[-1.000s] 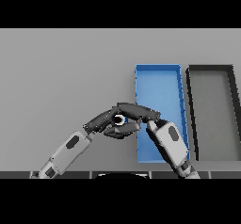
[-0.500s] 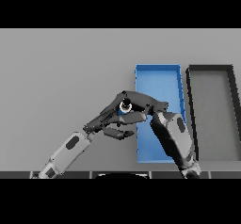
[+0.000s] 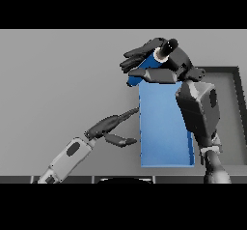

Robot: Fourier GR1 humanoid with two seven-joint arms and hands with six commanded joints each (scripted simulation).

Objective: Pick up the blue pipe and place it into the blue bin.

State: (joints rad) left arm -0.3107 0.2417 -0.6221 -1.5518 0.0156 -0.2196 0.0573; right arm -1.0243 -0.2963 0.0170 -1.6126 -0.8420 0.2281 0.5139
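Observation:
My right hand [image 3: 166, 62] is raised over the far left corner of the blue bin [image 3: 164, 127]. Its fingers are curled round the blue pipe [image 3: 144, 69], which shows as a blue tube slanting down to the left, its dark end cap at the upper right. The pipe hangs clear of the table and partly hides the bin's far rim. My left hand [image 3: 110, 125] rests low over the table just left of the bin, fingers straight and relaxed, thumb apart, holding nothing.
A dark grey bin [image 3: 231, 118] stands right of the blue one, partly hidden behind my right forearm [image 3: 198, 108]. Grey table [image 3: 58, 79] stretches to the left and back.
My right hand has lifted the blue pipe up and away toward the bin's far end. The left hand has separated from it and stayed low beside the bin.

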